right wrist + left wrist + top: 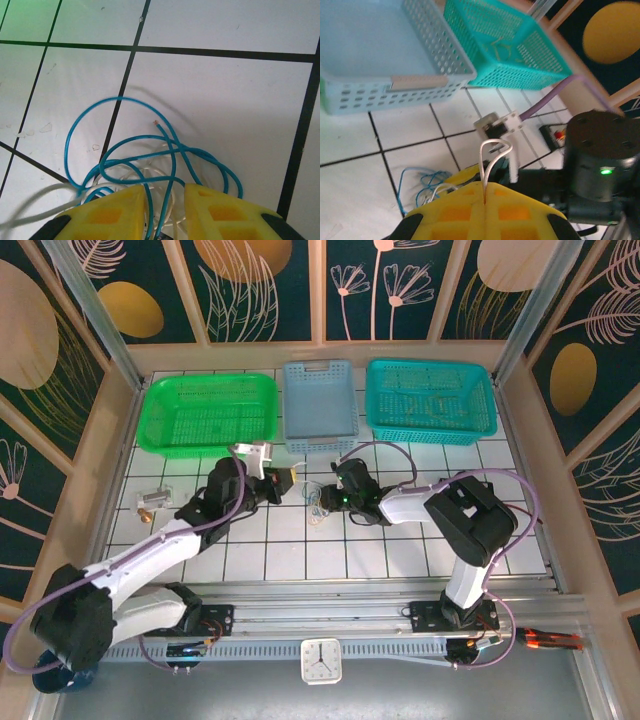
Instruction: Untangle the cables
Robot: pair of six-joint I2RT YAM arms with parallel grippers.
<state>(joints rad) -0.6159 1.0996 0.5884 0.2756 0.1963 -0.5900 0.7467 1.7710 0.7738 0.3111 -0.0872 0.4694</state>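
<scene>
I look down on a white tiled tabletop ruled with dark grid lines; along its far edge sit a bright green plastic mesh basket at eleven o'clock, a pale blue slatted plastic basket at twelve and a teal plastic mesh basket at one; near centre lies the tangle of thin blue and whitish cables; at nine o'clock rests a small tan-and-metal piece I can't identify.

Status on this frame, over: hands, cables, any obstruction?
Left hand shut on white cable loop. Right hand part shut, straddling blue cable on the tiles. Both cords tangled there. Pale blue basket behind, apart.
</scene>
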